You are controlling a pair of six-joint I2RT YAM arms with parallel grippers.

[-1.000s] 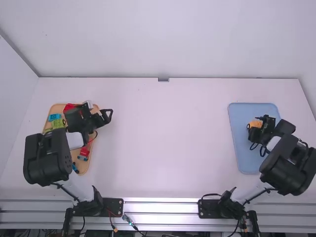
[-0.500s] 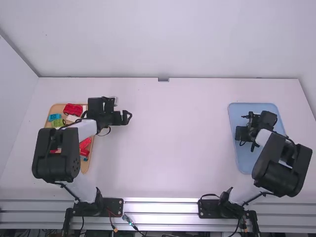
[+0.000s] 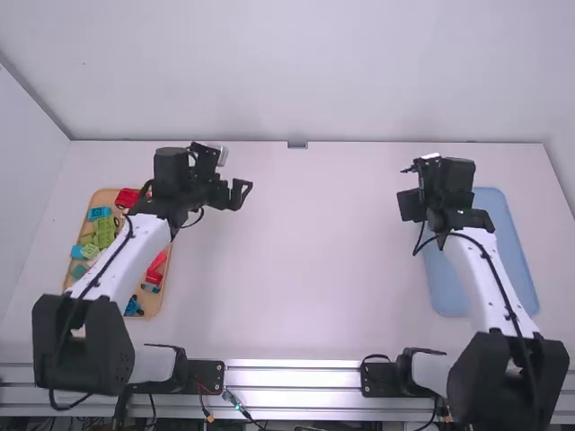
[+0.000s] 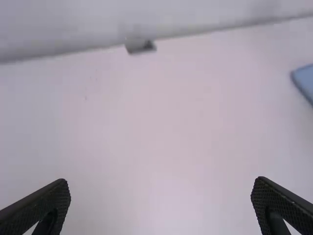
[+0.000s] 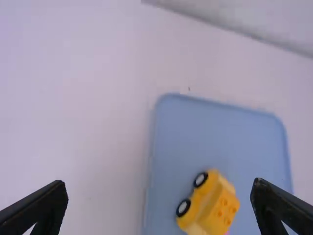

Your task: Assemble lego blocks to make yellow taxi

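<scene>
Sitting within the blue tray edge [image 5: 220,106], the yellow taxi [image 5: 208,199] has room.

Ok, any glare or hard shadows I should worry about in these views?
High view: bright glare streaks on the metal rail, off the work area, with fairly even light over the white table. Left wrist view: no hard shadow on the table. Right wrist view: only soft shading beside the blue tray, and no strong glare on the yellow car.

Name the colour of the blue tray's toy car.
The car is yellow, clearest in the right wrist view.
</scene>
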